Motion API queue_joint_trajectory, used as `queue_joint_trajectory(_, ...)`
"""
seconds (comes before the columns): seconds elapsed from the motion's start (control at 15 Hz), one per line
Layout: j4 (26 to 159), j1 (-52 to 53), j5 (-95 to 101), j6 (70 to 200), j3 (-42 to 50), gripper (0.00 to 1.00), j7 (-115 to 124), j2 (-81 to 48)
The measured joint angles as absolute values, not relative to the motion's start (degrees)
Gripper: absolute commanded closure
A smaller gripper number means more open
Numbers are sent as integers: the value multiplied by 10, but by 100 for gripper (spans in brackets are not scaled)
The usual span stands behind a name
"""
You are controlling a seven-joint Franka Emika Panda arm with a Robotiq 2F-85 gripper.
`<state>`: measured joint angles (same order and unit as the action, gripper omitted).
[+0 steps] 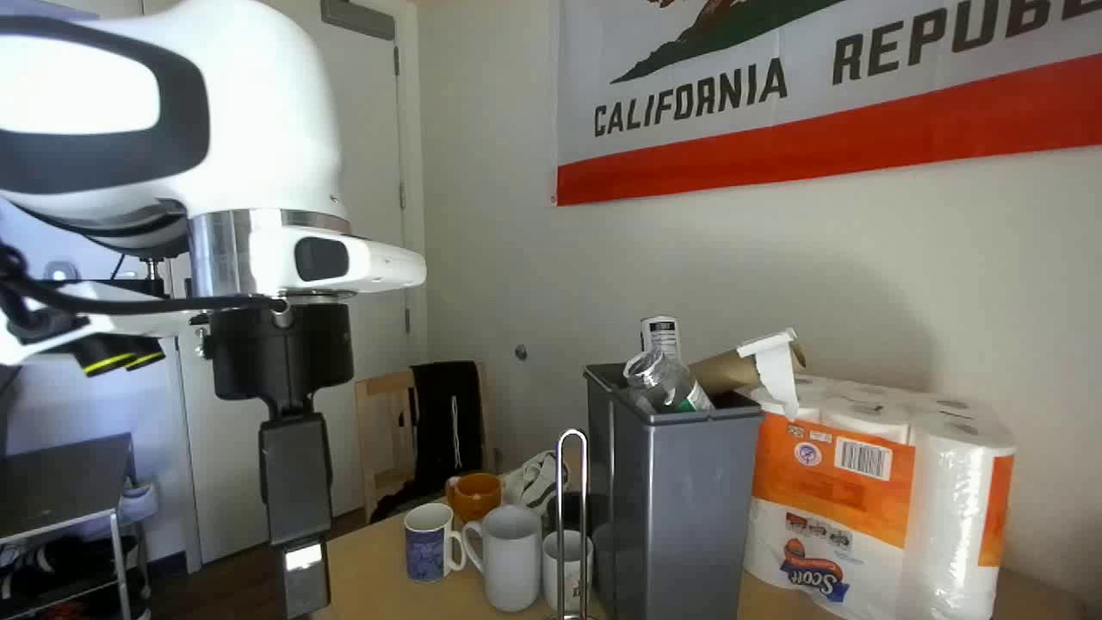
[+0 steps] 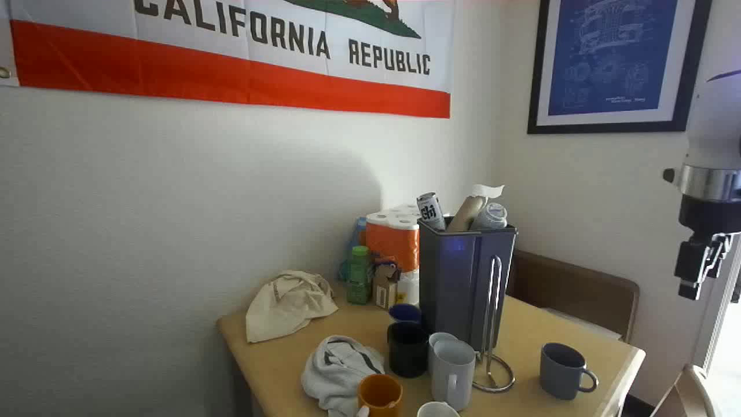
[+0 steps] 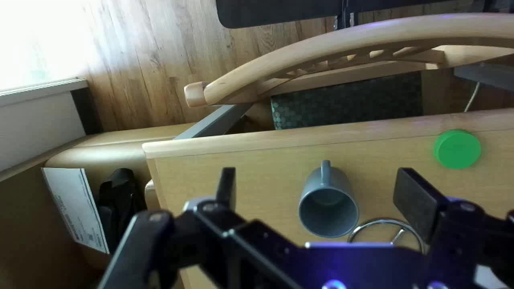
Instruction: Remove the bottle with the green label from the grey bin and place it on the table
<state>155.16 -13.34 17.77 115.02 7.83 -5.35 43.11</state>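
Note:
The bottle is clear plastic with a bit of green label. It leans tilted in the top of the grey bin, its neck above the rim and its lower part hidden inside. In an exterior view its top also shows above the bin. The bin stands on the light brown table. My gripper hangs well apart from the bin, pointing down; it also shows in an exterior view. In the wrist view the gripper is open and empty above the table; bottle and bin are out of that view.
A can and cardboard roll also stick out of the bin. A wire holder stands beside it. A grey-blue mug, several other mugs, a green cap, cloths and a paper-towel pack are on the table.

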Motion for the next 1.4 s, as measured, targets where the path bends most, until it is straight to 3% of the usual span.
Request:
queue_joint_trajectory(0.53,1546,-112,179,1213,77,0,-55,403)
queue_joint_trajectory(1.0,1416,-70,228,1446,38,0,-56,194)
queue_joint_trajectory(1.4,1257,-73,292,1565,33,0,-54,43)
